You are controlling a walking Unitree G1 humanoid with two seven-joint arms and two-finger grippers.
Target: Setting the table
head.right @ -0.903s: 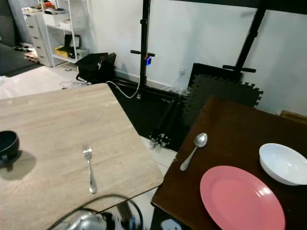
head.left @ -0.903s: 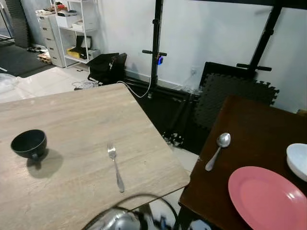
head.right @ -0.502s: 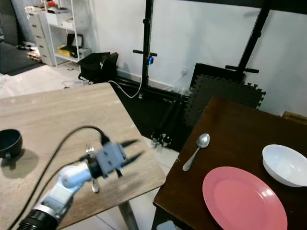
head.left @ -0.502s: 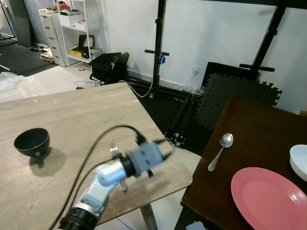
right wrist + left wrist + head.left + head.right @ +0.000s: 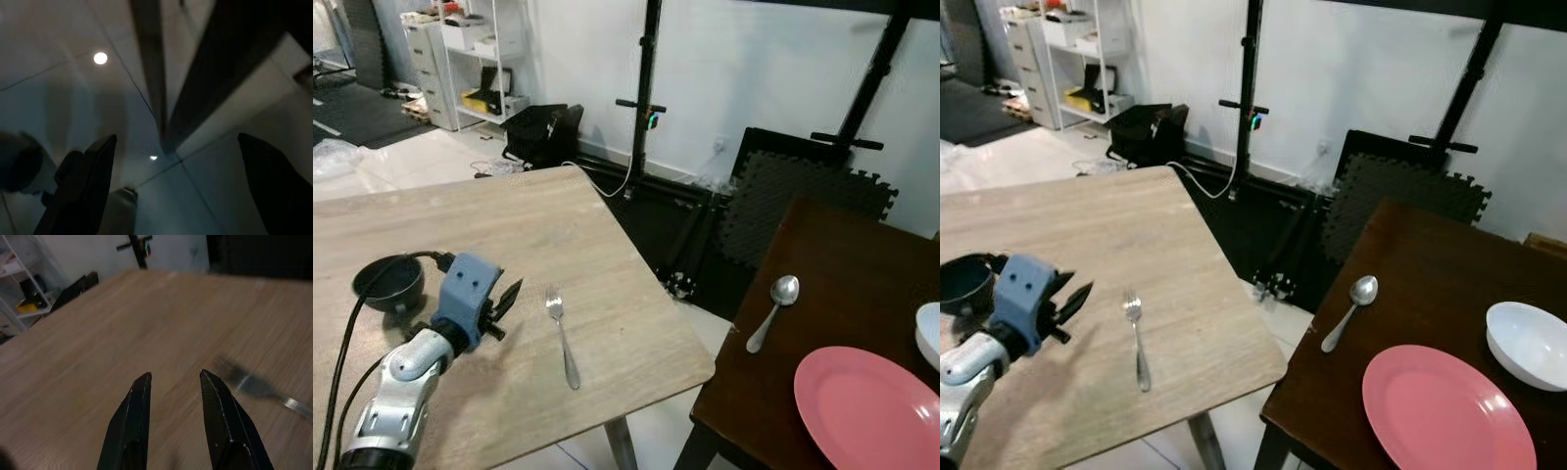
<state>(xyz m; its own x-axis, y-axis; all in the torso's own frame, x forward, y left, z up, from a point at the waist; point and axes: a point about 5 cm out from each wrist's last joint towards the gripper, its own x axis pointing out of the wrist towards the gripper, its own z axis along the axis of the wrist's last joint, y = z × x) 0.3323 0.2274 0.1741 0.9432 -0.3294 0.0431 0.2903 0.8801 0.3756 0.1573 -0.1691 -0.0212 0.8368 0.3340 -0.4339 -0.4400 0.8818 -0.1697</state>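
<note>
The left gripper (image 5: 505,299) is hovering over the wooden table (image 5: 509,225) with fingers parted, empty, just left of the fork (image 5: 560,336) near the front edge, likely lining up a pickup. The spoon (image 5: 771,311) and pink plate (image 5: 867,411) are waiting on the dark table (image 5: 842,255); the right gripper (image 5: 176,186) is moving spread wide.

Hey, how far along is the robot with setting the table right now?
Partly done: the pink plate, the spoon and the white bowl already sit on the dark table. In hand: nothing yet. The left claw hovers open over the light wooden table, between the dark cup and the fork. Left to do: the fork and cup likely need carrying over. The right arm is moving.
</note>
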